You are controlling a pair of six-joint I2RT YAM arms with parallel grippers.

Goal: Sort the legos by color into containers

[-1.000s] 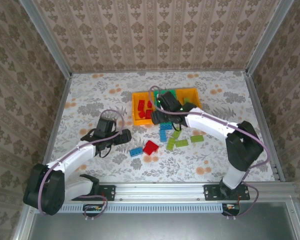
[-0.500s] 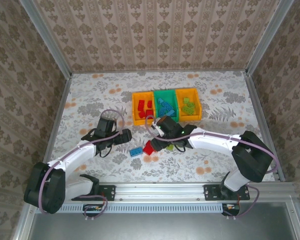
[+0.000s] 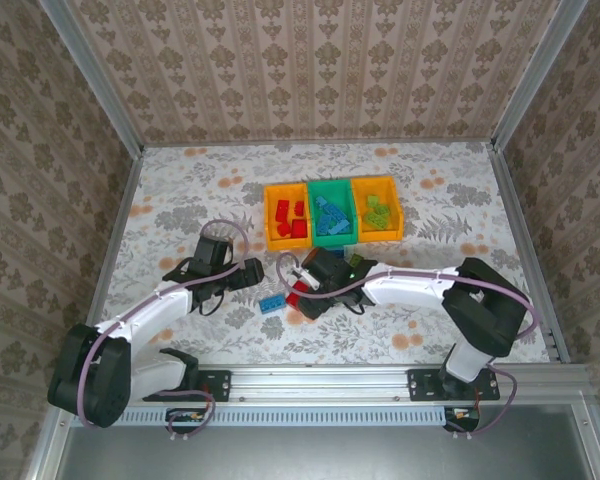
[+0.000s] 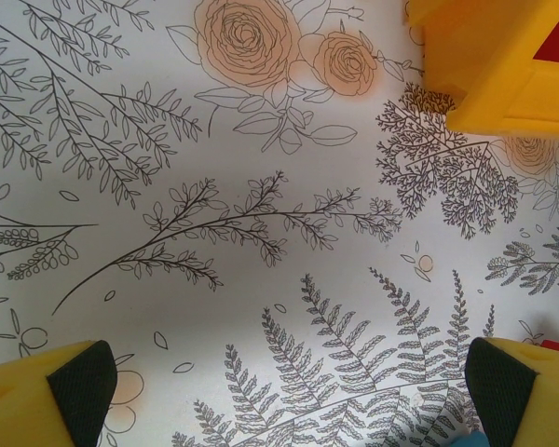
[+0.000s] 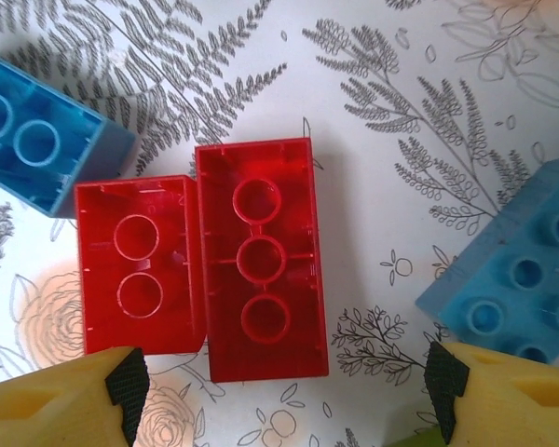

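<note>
In the right wrist view two red legos lie studs-down side by side on the cloth, a long one [image 5: 261,256] and a shorter one [image 5: 140,265]. My right gripper [image 5: 284,391] hovers open just above them with nothing between its fingers [image 5: 121,391]. Blue legos lie at the upper left [image 5: 37,140] and at the right [image 5: 517,279]. From above, the right gripper [image 3: 308,298] is in front of the containers [image 3: 332,190]: reds in the left bin, blues in the green middle one, greens in the right one. My left gripper [image 3: 255,272] is open over bare cloth, left of a blue lego [image 3: 272,303].
A corner of the orange-yellow left bin [image 4: 503,65] shows at the top right of the left wrist view, beyond the open left gripper [image 4: 289,386]. Metal frame rails and patterned walls [image 3: 300,80] enclose the floral table. The right arm [image 3: 410,285] covers the cloth in front of the bins.
The right arm swung back from over the bins toward the near left and lowered its gripper above the red legos. The left arm stayed still.
</note>
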